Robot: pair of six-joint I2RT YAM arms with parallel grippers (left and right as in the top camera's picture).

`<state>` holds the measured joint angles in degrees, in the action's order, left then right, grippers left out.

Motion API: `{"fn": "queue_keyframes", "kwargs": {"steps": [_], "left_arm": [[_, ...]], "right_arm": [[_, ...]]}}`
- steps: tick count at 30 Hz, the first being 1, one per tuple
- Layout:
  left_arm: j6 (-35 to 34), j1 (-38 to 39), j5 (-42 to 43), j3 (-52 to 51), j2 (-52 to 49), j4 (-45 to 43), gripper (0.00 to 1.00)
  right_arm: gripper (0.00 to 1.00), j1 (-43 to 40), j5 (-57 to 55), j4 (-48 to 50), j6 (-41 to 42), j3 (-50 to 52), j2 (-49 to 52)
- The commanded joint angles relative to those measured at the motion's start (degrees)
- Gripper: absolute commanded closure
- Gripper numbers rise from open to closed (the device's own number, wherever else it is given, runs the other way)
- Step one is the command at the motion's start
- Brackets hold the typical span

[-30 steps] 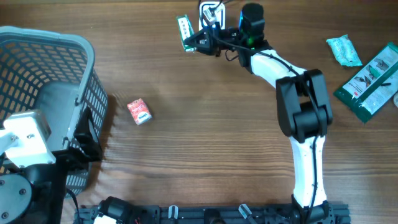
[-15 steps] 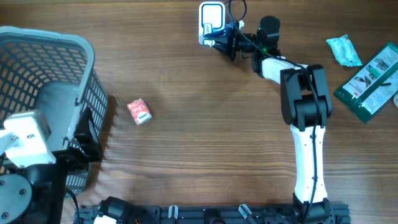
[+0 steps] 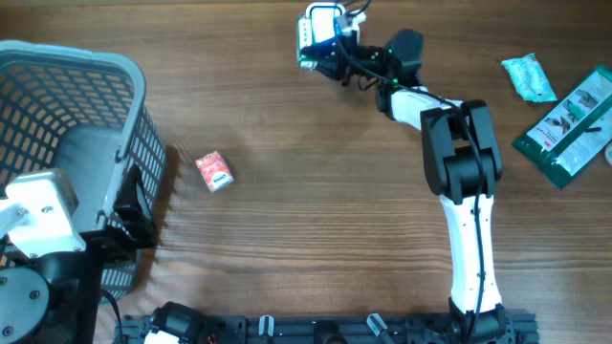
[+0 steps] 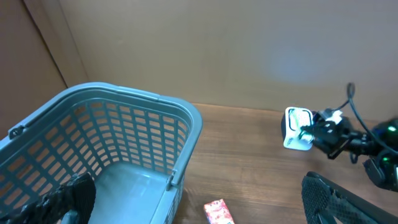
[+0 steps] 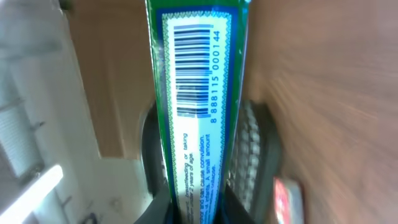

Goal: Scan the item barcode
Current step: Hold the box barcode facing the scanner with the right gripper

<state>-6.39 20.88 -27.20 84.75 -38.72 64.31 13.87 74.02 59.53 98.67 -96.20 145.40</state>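
- The left gripper (image 4: 200, 202) is seen nearest, at the left front edge of the worktop (image 3: 316, 239); its fingers are spread wide at either side of the left wrist view and nothing is held between them.
- A grey-blue slatted basket (image 3: 96, 59) is stood just beside that gripper, on the left of the worktop.
- A small red box (image 3: 214, 172) is laid flat on the bare wood, near the basket's right side and apart from it.
- Further back on the right, a green-and-white packet (image 3: 569, 122) and a teal packet (image 3: 528, 78) are laid near each other, well apart from both arms.
- The right arm is stretched towards the far edge, where the right gripper (image 3: 317, 55) is pressed together on a narrow green pack (image 5: 194, 124).
- The pack's printed barcode (image 5: 194, 68) is turned towards the wrist camera.
- The pack is held off the worktop just beside a white scanner (image 3: 323, 19) at the far edge; contact between them cannot be told.
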Motion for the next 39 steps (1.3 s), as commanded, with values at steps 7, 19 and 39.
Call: {"fn": "queue_keyframes", "kwargs": {"steps": [7, 19, 39], "left_arm": [[-0.5, -0.2, -0.3, 0.2, 0.1, -0.1, 0.0], [-0.5, -0.2, -0.3, 0.2, 0.1, -0.1, 0.0], [-0.5, -0.2, -0.3, 0.2, 0.1, -0.1, 0.0]], "right_arm": [[0.95, 10.3, -45.2, -93.4, -71.6, -1.0, -14.0], [0.15, 12.4, -84.2, -113.4, -84.1, -3.5, -16.8], [0.95, 12.9, -68.4, -112.2, -80.7, -4.2, -16.9]]}}
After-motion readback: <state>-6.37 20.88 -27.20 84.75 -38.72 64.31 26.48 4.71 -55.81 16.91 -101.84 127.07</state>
